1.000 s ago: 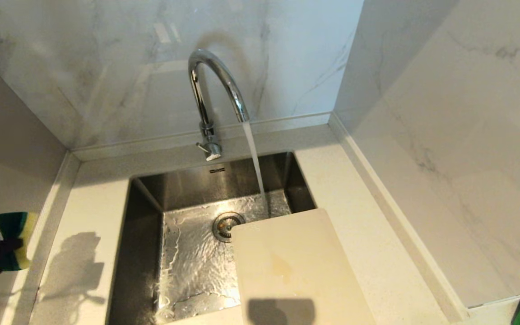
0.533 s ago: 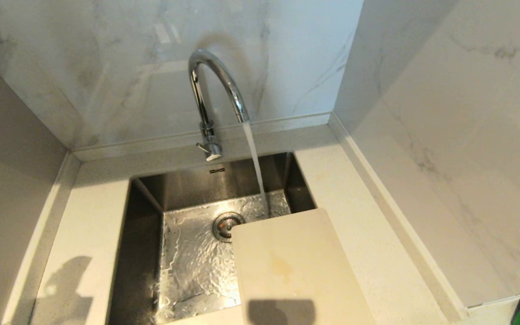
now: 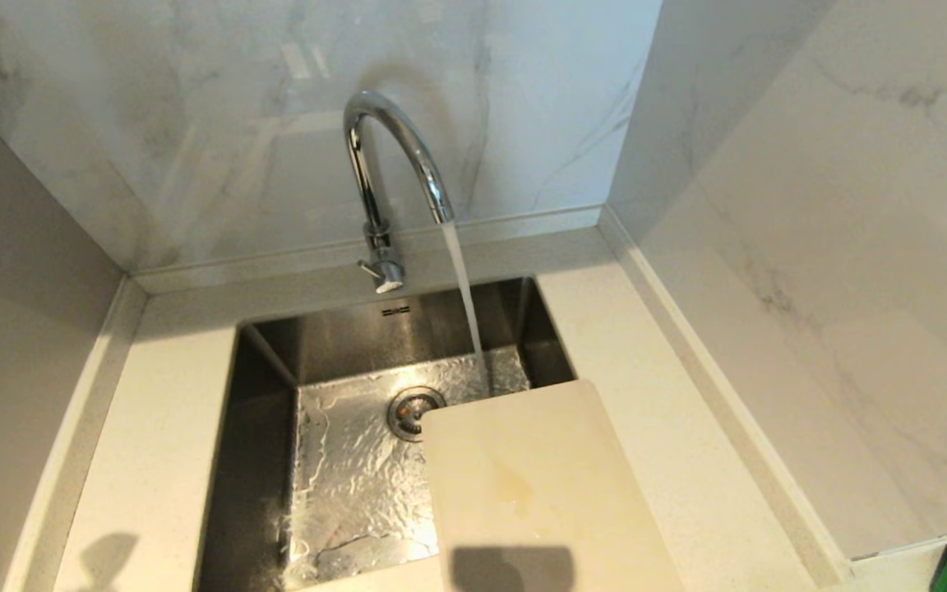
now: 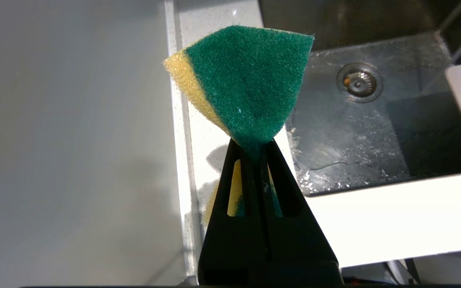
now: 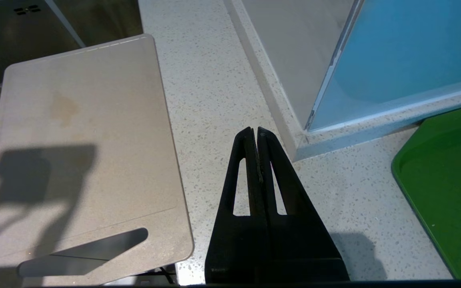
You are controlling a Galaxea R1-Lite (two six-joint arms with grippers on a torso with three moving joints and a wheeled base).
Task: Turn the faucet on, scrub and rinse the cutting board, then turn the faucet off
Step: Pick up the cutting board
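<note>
Faucet [image 3: 383,177] standing behind sink [image 3: 264,411]; cutting board [image 3: 539,485] lying across sink's right front corner, overlapping counter [image 3: 161,411].

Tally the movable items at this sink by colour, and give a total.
Cream-white: 1, the cutting board
Green-and-yellow: 1, the sponge pinched in the left gripper
Green: 1, the tray
Total: 3

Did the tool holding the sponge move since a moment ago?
Yes. The left tool, shut on the sponge, slid out past the head view's left edge, away from the sink; only its shadow shows there.
</note>
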